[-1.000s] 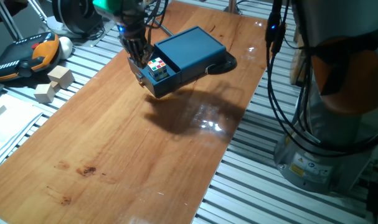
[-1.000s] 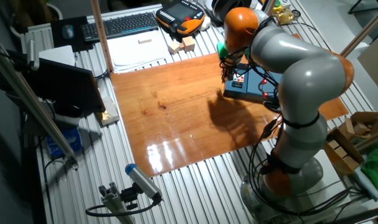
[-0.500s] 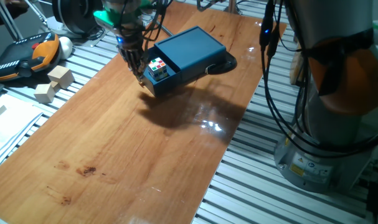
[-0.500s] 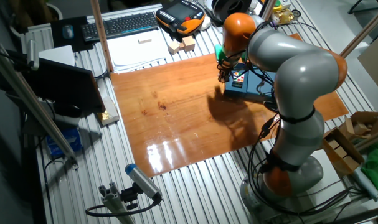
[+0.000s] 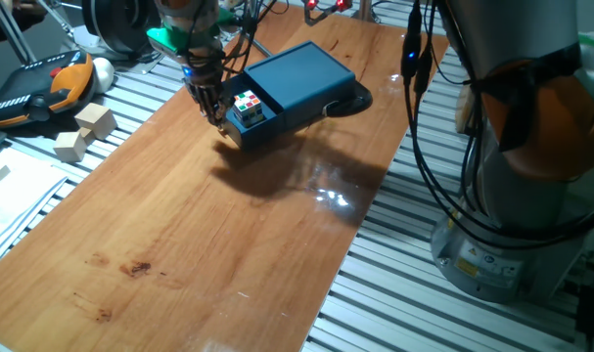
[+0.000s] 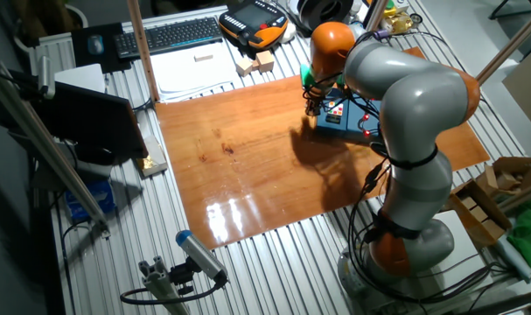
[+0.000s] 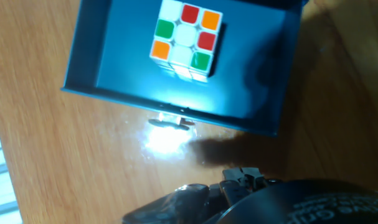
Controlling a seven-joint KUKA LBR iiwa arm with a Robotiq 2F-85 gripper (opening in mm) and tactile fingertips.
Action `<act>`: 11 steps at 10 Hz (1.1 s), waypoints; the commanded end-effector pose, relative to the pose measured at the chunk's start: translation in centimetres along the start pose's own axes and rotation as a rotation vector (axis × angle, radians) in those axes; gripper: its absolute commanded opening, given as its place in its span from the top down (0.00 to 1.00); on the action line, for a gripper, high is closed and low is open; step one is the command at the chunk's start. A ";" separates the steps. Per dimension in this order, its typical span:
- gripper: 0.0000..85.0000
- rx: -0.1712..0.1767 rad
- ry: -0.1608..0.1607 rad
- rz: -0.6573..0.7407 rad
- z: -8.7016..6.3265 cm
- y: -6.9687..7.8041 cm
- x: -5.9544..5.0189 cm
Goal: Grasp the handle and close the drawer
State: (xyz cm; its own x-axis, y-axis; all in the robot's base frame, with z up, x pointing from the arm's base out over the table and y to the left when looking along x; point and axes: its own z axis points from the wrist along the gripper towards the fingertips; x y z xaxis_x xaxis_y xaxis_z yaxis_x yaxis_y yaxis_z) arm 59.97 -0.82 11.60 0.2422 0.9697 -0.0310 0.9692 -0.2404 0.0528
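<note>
Wooden counter [image 5: 179, 225]; gripper [image 5: 214, 106] hangs by the far edge, just left of the handle [image 7: 170, 119], jaws' state cannot be told. The drawer [image 7: 176, 59] stands open, puzzle cube [image 7: 185, 38] inside; the approach seems aimed at the knob.

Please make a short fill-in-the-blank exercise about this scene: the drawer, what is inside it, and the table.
1. The dark teal drawer stands ____, not pushed into its box.
2. Inside the drawer lies a multicoloured puzzle ____.
3. The small handle sits on the drawer's ____ face.
4. The table top is made of ____.

Missing words: open; cube; front; wood
</note>
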 end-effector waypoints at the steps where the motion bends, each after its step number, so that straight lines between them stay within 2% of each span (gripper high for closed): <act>1: 0.98 0.003 -0.001 0.003 0.1 0.1 -0.1; 3: 0.98 0.009 -0.004 0.009 0.3 0.2 -0.2; 5: 0.98 0.010 0.007 -0.018 0.3 0.2 -0.2; 6: 0.98 0.020 -0.010 -0.028 0.3 0.2 -0.2; 9: 0.98 0.024 -0.032 -0.047 0.3 0.2 -0.2; 11: 0.98 0.051 -0.054 -0.034 0.3 0.2 -0.2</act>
State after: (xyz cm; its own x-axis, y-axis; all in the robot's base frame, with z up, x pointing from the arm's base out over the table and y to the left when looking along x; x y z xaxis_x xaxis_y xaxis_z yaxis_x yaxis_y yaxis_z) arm 60.09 -1.09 11.35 0.2110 0.9731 -0.0926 0.9772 -0.2123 -0.0037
